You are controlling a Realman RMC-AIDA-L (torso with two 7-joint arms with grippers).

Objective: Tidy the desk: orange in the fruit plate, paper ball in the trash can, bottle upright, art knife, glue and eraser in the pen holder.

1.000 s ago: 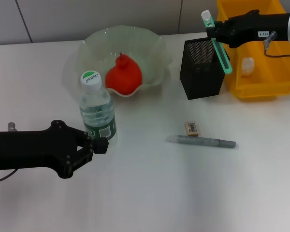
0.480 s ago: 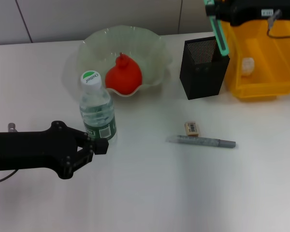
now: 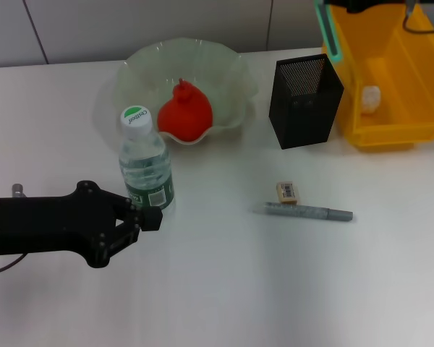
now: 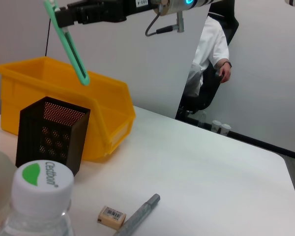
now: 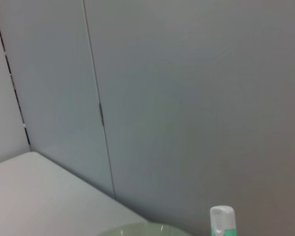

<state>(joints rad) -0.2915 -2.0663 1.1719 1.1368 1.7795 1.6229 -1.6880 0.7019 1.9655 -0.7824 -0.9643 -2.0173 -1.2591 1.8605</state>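
My right gripper point(image 4: 64, 17) is shut on the green art knife point(image 3: 325, 32) and holds it in the air above the black mesh pen holder point(image 3: 306, 101); the knife also shows in the left wrist view point(image 4: 73, 54). In the head view that gripper is almost out of frame at the top. The eraser point(image 3: 288, 191) and the grey glue stick point(image 3: 304, 212) lie on the table in front of the holder. The bottle point(image 3: 145, 163) stands upright. The orange point(image 3: 186, 112) lies in the fruit plate point(image 3: 231, 72). The paper ball point(image 3: 371, 97) lies in the yellow bin point(image 3: 398, 130). My left gripper point(image 3: 150, 218) rests shut just in front of the bottle.
The yellow bin stands right of the pen holder at the table's back right. The white table point(image 3: 275, 289) stretches bare in front of the eraser and glue stick. A person sits beyond the table in the left wrist view point(image 4: 209, 54).
My right gripper has risen with the art knife, from beside the pen holder's rim to high above it, nearly leaving the head view. The left arm has not moved.
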